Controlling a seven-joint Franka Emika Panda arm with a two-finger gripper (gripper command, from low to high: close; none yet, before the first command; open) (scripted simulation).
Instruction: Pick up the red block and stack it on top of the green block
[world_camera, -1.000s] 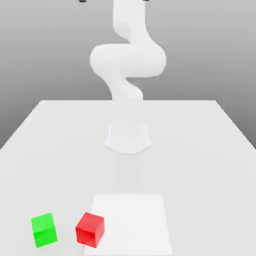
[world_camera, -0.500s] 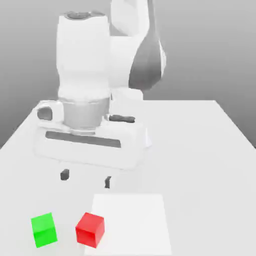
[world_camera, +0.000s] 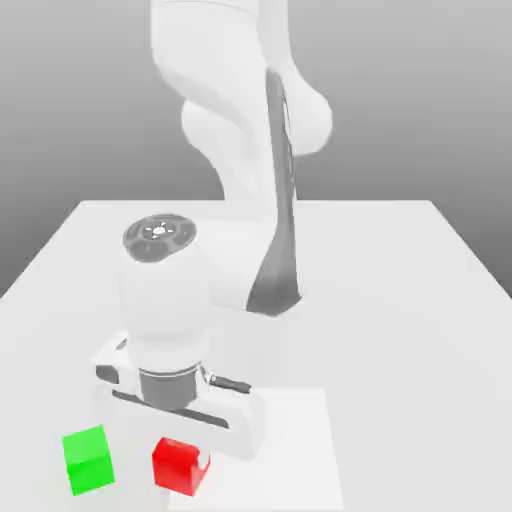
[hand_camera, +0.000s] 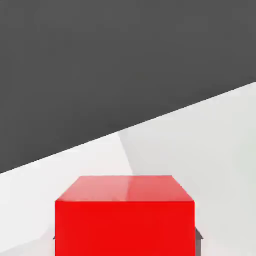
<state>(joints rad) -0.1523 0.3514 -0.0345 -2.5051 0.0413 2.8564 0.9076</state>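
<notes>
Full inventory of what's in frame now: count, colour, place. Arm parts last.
Red block: one, red, on the table beside the green block, toward the exterior view's right of it, at the edge of the white panel.
Green block: one, green, near the exterior view's lower left corner.
White panel: one, white, flat on the table, at the near side.
Table: one, pale grey, under the blocks, the panel and the arm.
Background: one, grey, beyond the table.
Arm: one, white with dark grey parts, reaching toward the near side.
Gripper: one, white hand with dark fingertips, down at the red block, one fingertip on either side of it.
</notes>
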